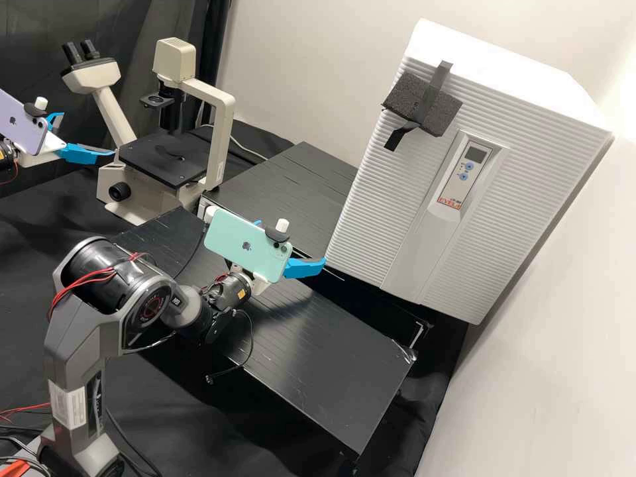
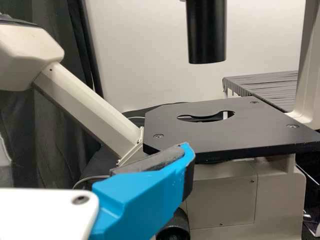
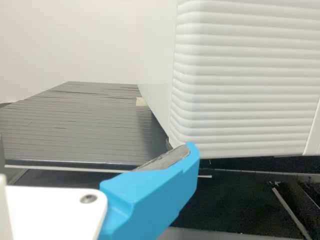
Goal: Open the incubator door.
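Incubator door (image 1: 397, 179) looks white, ribbed and closed.

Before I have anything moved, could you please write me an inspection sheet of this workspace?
Surface: black benchtop, scuffed at its front corner.
Job's things: white incubator, door shut; foam pad taped near its upper corner.
Clutter: pale microscope standing near the bench.
Left gripper: open, empty, by the microscope's stage.
Right gripper: open, empty, by the incubator's lower corner; contact can't be told.
Cables: black cable looping from the right arm over the benchtop; red wires on that arm.
Surroundings: pale wall, dark curtain.
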Controlling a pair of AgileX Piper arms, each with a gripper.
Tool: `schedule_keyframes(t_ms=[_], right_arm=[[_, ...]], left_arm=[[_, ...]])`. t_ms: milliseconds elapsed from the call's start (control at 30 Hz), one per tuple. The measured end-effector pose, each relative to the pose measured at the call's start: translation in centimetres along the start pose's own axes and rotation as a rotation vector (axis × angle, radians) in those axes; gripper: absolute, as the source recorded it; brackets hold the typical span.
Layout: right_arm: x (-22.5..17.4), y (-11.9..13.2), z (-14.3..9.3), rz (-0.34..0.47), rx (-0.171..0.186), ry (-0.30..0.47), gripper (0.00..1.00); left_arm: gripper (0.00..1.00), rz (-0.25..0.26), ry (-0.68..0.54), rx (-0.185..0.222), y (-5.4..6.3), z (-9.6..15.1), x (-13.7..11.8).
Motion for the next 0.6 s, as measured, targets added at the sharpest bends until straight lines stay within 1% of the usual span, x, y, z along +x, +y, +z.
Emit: schedule_keyframes(t_ms=[267,367,400,467,567,600], right_arm=[[0.0,0.1,0.1,0.002,0.0,-0.002,1.0],[-0.5,0.6,0.1,0.011,-0.009,0.001,1.0],[-0.8,1.0,0.0,0.022,-0.015,0.005,1.0],[-1.5,2.0,-0.2,0.049,-0.01,0.016,1.0],[-2.5,4.1,-0.4,0.12,0.013,0.029,1.0],[-2.9,5.0,-0.7,0.155,0.025,0.04,1.0]], left_arm=[[1.0,0.0,0.0,0.0,0.0,0.0,0.0],[1.0,0.0,0.0,0.0,0.0,0.0,0.0],[1.0,0.0,0.0,0.0,0.0,0.0,0.0],[1.0,0.0,0.0,0.0,0.0,0.0,0.0],[1.0,0.0,0.0,0.0,0.0,0.0,0.0],[1.0,0.0,0.0,0.0,0.0,0.0,0.0]])
